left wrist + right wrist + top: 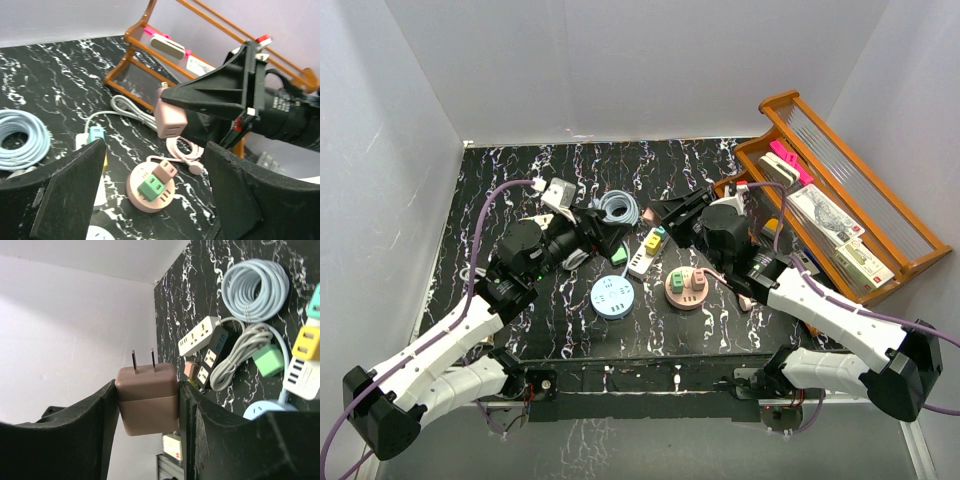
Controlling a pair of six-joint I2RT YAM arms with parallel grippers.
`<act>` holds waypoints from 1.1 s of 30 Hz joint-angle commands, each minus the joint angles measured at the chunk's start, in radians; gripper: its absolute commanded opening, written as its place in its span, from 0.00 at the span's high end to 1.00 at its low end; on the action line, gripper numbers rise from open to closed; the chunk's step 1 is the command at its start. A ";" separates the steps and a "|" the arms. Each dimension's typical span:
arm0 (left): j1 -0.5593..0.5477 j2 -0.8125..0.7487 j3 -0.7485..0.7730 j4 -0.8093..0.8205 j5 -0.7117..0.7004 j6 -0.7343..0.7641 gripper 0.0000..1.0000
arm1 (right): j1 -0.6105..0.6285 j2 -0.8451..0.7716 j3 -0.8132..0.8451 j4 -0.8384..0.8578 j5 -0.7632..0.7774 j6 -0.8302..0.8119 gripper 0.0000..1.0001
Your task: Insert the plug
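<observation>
A black marbled counter (552,332) seen from above, with 2 robot arms reaching in from the near edge. The right end effector (148,395) pinches a dusty pink cube plug (147,412) between its 2 black fingers. The plug is off the counter, and its 2 metal prongs point away from the wrist. In the left wrist view the plug hangs above and just behind a round pink socket hub (134,196). That hub already carries 2 small plugs, 1 green (150,189) and 1 brown (164,172). The left end effector (155,150) is spread wide and holds nothing.

Near the middle lies a white power strip (640,264) with a yellow plug (653,240) and a teal one in it. A round blue hub (611,297) sits to its left, and a coiled pale blue cable (619,208) lies behind. At the right edge a wooden rack (781,101) holds a bright pink item (785,160) and several white packages (830,215).
</observation>
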 commanded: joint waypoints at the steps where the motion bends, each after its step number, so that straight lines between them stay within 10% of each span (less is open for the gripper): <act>1: 0.002 0.011 -0.041 0.145 0.079 -0.101 0.23 | 0.010 -0.034 0.002 -0.027 0.033 0.228 0.66; 14: -0.129 0.117 0.023 0.195 -0.095 0.033 0.34 | 0.009 -0.020 -0.004 -0.075 -0.115 0.568 0.68; 33: -0.218 0.253 -0.009 0.311 -0.331 0.036 0.46 | 0.009 -0.037 -0.038 -0.041 -0.048 0.636 0.69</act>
